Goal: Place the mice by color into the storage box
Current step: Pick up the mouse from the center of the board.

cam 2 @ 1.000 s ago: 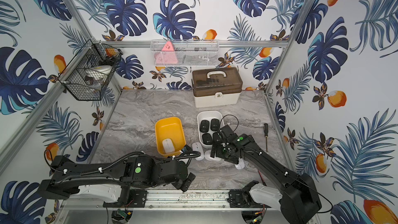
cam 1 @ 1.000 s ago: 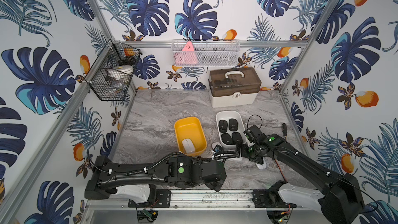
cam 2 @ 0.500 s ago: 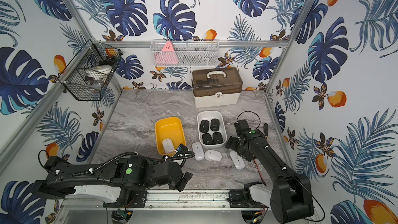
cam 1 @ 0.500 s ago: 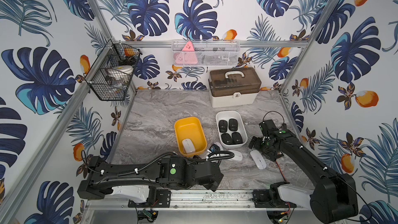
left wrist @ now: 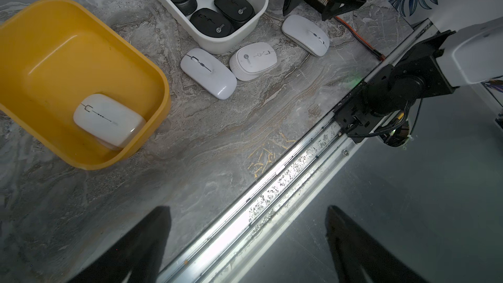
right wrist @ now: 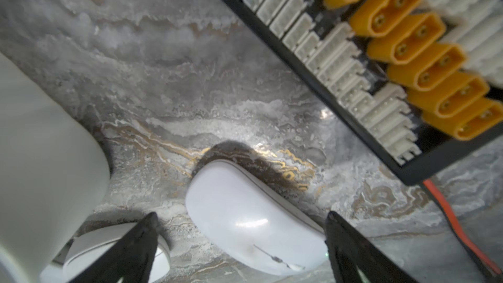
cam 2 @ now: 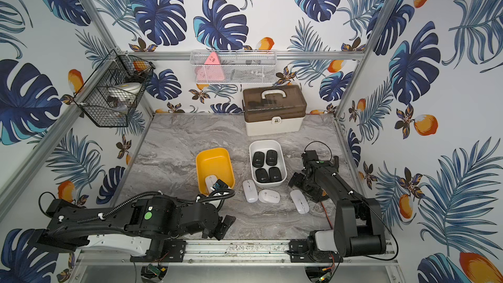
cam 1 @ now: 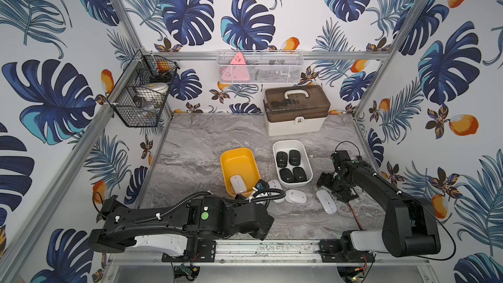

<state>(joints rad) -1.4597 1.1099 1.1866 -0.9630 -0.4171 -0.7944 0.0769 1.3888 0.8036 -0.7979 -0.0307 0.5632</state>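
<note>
— Right wrist view first: what do we record for the rightmost white mouse?

— We record it flat on the tabletop, in the gap between the two black fingers and reaching a little ahead of them. The right jaws stand wide apart and hold nothing. We cannot tell whether either finger touches the shell.

— Its long axis?

— Slanted across the gap, not in line with the fingers. We judge a wrist turn is needed so the grip falls on the narrow flanks.

— Position in a top view?

— Near the tabletop's front edge, right of centre, just off the front right corner of the white bin holding four black mice.

— The other arm?

— The left jaws are equally wide and empty. They hang over the front edge, well apart from that mouse. We rate the right arm the nearer.

— Destination?

— We take it to be the yellow bin, where one white mouse lies. A long white mouse and a rounder white mouse wait beside the white bin's front wall.
</note>
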